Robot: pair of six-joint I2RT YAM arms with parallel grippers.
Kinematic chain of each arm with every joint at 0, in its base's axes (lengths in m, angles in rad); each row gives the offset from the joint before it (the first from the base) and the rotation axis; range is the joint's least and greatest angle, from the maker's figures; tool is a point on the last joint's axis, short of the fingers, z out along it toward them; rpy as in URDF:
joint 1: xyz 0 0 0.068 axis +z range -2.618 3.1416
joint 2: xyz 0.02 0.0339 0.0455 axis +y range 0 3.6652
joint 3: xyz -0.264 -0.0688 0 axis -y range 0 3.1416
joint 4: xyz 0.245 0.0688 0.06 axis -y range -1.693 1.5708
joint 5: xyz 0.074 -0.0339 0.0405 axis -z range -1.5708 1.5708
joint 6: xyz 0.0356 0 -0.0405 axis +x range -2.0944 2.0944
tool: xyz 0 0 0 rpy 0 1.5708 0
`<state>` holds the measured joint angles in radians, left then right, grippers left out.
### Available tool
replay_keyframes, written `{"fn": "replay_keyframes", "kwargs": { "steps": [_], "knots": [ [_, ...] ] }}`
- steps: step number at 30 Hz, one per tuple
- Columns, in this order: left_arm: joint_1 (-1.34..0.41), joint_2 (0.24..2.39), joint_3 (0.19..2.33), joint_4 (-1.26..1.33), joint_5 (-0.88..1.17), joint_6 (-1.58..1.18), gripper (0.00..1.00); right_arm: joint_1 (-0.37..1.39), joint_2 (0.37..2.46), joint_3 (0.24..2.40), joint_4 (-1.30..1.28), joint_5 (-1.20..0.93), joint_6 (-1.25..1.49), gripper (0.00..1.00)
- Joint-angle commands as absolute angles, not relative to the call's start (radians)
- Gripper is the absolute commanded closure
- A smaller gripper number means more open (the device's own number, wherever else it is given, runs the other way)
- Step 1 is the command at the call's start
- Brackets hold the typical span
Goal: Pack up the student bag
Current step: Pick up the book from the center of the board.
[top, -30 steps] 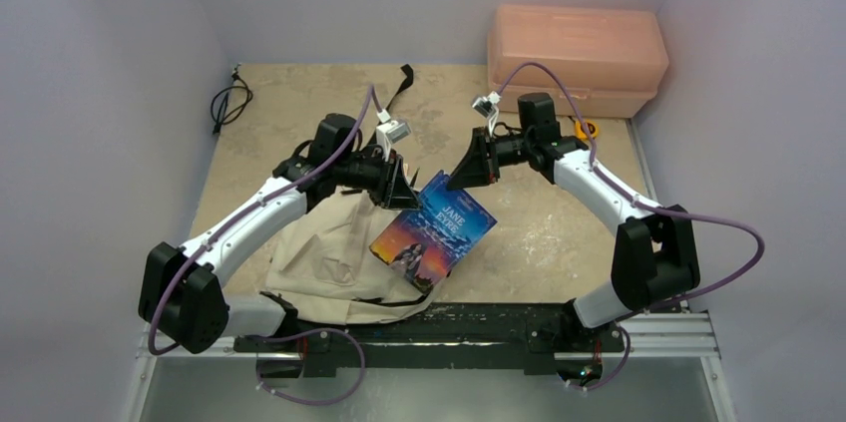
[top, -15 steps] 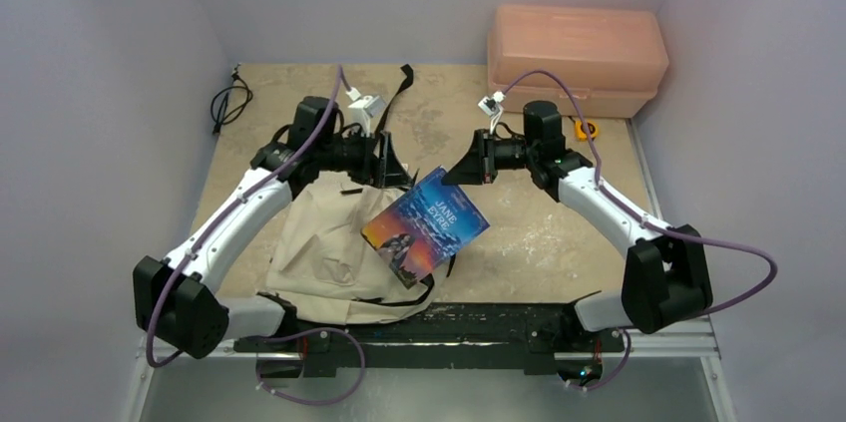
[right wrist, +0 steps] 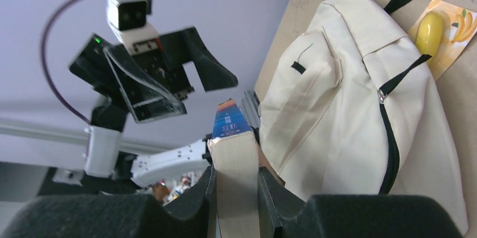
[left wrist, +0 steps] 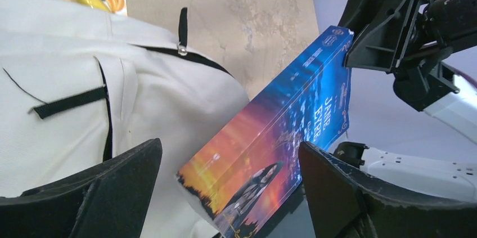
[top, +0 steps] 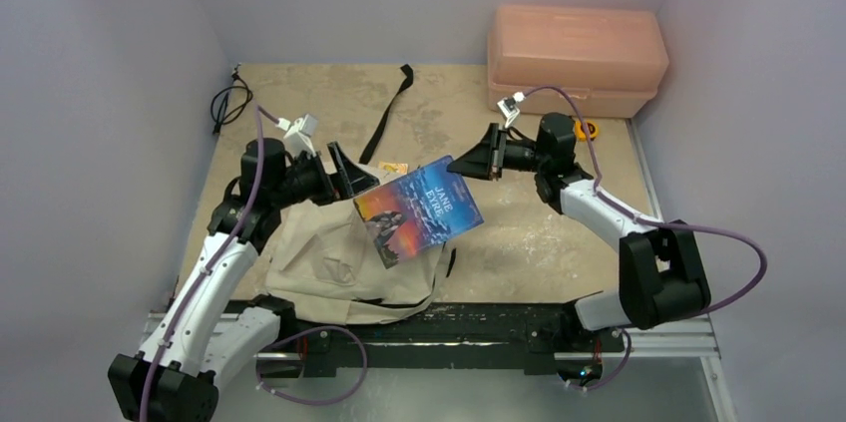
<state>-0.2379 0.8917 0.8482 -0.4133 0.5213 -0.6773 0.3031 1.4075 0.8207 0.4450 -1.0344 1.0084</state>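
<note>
While right gripper (top: 464, 164) clamps glossy paperback book (top: 417, 211) over student bag (top: 317, 254), soft cream fabric, contents unseen; left gripper (top: 354, 175) wide, empty.

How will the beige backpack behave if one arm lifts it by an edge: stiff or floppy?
Likely floppy: the backpack lies slumped and creased on the table. Probably light, since it looks flat and thin. Its zipper mouth likely won't stay open unaided, so the book in the right gripper may snag.
</note>
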Motion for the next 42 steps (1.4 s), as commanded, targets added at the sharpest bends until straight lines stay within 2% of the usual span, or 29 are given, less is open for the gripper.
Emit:
{"fn": "replay_keyframes", "kwargs": {
  "steps": [1,9,16,21,22,23,25,27,28,29,32,34,36,38,42],
  "knots": [
    [-0.232,0.837,0.772,-0.247,0.572,-0.823,0.07,0.278,1.41,0.785,0.907,-1.07,1.447,1.0],
    [-0.232,0.807,0.672,-0.059,0.657,-0.912,0.04,0.278,1.431,0.758,1.097,-1.033,1.634,1.0],
    [-0.233,0.809,0.548,0.277,0.793,-1.095,0.15,0.277,1.466,0.705,1.29,-0.954,1.798,1.0],
    [-0.245,0.856,0.53,0.392,0.848,-1.168,0.47,0.281,1.47,0.673,1.291,-0.891,1.816,1.0],
    [-0.245,0.861,0.53,0.393,0.851,-1.176,0.55,0.283,1.467,0.675,1.28,-0.886,1.807,1.0],
    [-0.245,0.864,0.531,0.39,0.852,-1.183,0.67,0.287,1.462,0.677,1.257,-0.884,1.791,1.0],
    [-0.245,0.869,0.529,0.408,0.856,-1.197,0.83,0.294,1.444,0.692,1.195,-0.891,1.736,1.0],
    [-0.245,0.871,0.532,0.423,0.857,-1.21,0.93,0.303,1.424,0.737,1.068,-0.931,1.62,1.0],
    [-0.244,0.873,0.538,0.425,0.857,-1.214,0.98,0.309,1.412,0.769,0.961,-0.958,1.52,0.94],
    [-0.244,0.878,0.553,0.426,0.861,-1.216,1.0,0.317,1.398,0.802,0.833,-0.983,1.405,0.82],
    [-0.243,0.905,0.602,0.427,0.895,-1.213,1.0,0.337,1.375,0.888,0.465,-1.049,1.093,0.51],
    [-0.24,0.925,0.637,0.422,0.929,-1.198,1.0,0.341,1.371,0.87,0.473,-1.122,1.068,0.3],
    [-0.238,0.945,0.666,0.421,0.96,-1.187,1.0,0.345,1.355,0.824,0.54,-1.165,1.084,0.14],
    [-0.237,0.965,0.695,0.42,0.999,-1.183,1.0,0.353,1.342,0.785,0.579,-1.201,1.072,0.04],
    [-0.236,0.982,0.72,0.441,1.039,-1.193,1.0,0.368,1.307,0.712,0.676,-1.246,1.065,0.01]
  ]
}}
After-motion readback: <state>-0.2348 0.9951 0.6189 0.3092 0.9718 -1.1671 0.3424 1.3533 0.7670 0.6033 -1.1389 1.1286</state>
